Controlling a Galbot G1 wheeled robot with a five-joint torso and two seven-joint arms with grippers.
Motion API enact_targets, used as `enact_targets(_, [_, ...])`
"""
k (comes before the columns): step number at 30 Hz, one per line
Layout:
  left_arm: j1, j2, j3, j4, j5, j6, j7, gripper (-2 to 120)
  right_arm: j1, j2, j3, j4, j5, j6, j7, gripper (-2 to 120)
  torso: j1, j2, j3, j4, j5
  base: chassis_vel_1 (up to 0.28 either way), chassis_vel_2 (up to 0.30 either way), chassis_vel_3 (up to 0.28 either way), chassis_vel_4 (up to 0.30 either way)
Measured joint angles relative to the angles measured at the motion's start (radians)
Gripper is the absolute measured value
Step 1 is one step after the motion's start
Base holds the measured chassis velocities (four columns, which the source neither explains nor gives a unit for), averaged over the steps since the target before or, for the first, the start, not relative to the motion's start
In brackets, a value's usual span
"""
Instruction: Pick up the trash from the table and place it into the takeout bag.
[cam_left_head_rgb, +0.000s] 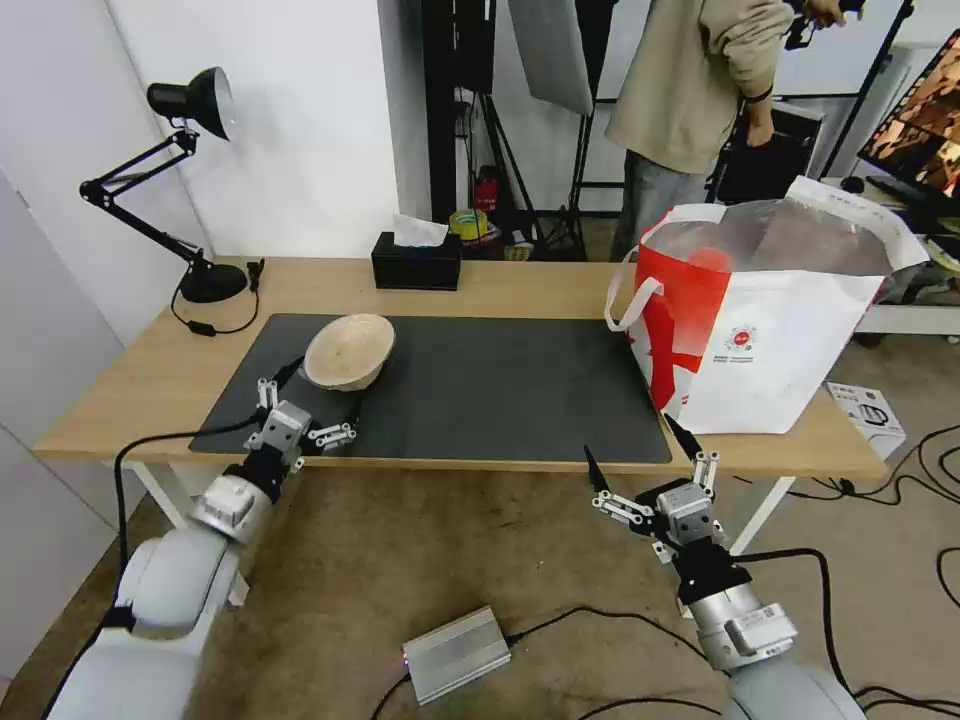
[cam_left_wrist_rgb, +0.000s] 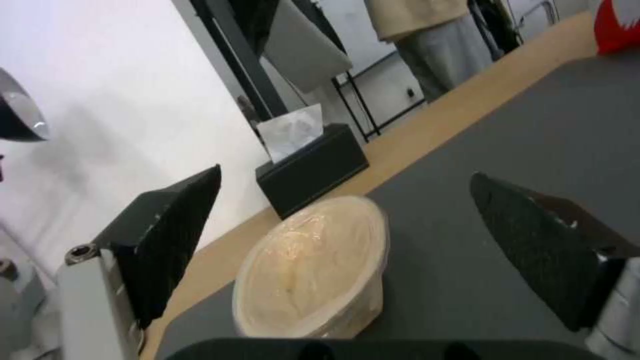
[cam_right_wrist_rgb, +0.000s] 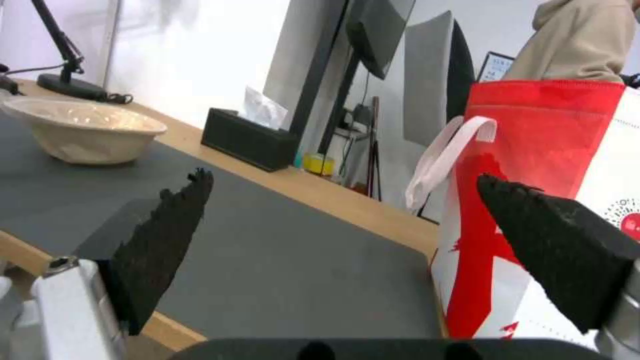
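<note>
Your left gripper sits at the near left edge of the dark grey mat, fingers spread wide and holding nothing. Directly ahead of it you have the shallow beige bowl, resting on the mat and apart from both fingers; in the left wrist view the bowl lies between the 2 open fingers without touching either, with a clear film visible across its top. Your right gripper hangs off the table's near edge, above the level of the tabletop, with its 2 fingers also spread wide and empty. The takeout bag stands upright at the right end of the table, its mouth open and the silver lining showing; part of its base overlaps the mat's right edge. Inside the bag you can make out a red rounded shape, but what it is cannot be confirmed. At the back of the table stand the black tissue box and, at the far left, the desk lamp.
</note>
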Motion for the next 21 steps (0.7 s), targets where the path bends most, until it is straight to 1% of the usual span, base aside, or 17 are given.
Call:
enact_targets(3, [-0.018, 0.010, 0.010, 0.009, 0.015, 0.009, 0.000, 100, 0.000, 0.000, 0.000, 0.000, 0.000, 0.000, 0.000, 100, 0.000, 0.000, 0.000, -0.0001, 0.0000, 0.000, 0.000, 0.000, 0.000])
enact_targets(7, [-0.038, 0.025, 0.019, 0.027, 0.075, 0.021, 0.003, 100, 0.000, 0.000, 0.000, 0.000, 0.000, 0.000, 0.000, 100, 0.000, 0.000, 0.000, 0.0000, 0.0000, 0.000, 0.000, 0.000, 0.000])
enact_targets(9, [-0.039, 0.026, 0.019, 0.029, 0.077, 0.022, 0.004, 100, 0.000, 0.000, 0.000, 0.000, 0.000, 0.000, 0.000, 100, 0.000, 0.000, 0.000, 0.0000, 0.0000, 0.000, 0.000, 0.000, 0.000])
enact_targets(11, [-0.054, 0.031, 0.014, 0.040, 0.085, 0.035, 0.025, 100, 0.000, 0.000, 0.000, 0.000, 0.000, 0.000, 0.000, 100, 0.000, 0.000, 0.000, 0.0000, 0.0000, 0.000, 0.000, 0.000, 0.000])
enact_targets(17, [-0.075, 0.048, 0.015, 0.051, 0.086, 0.059, 0.053, 100, 0.000, 0.000, 0.000, 0.000, 0.000, 0.000, 0.000, 100, 0.000, 0.000, 0.000, 0.0001, 0.0001, 0.000, 0.000, 0.000, 0.000])
enact_targets(21, [-0.104, 0.070, 0.026, 0.069, 0.083, 0.089, 0.085, 100, 0.000, 0.000, 0.000, 0.000, 0.000, 0.000, 0.000, 100, 0.000, 0.000, 0.000, 0.0000, 0.0000, 0.000, 0.000, 0.000, 0.000])
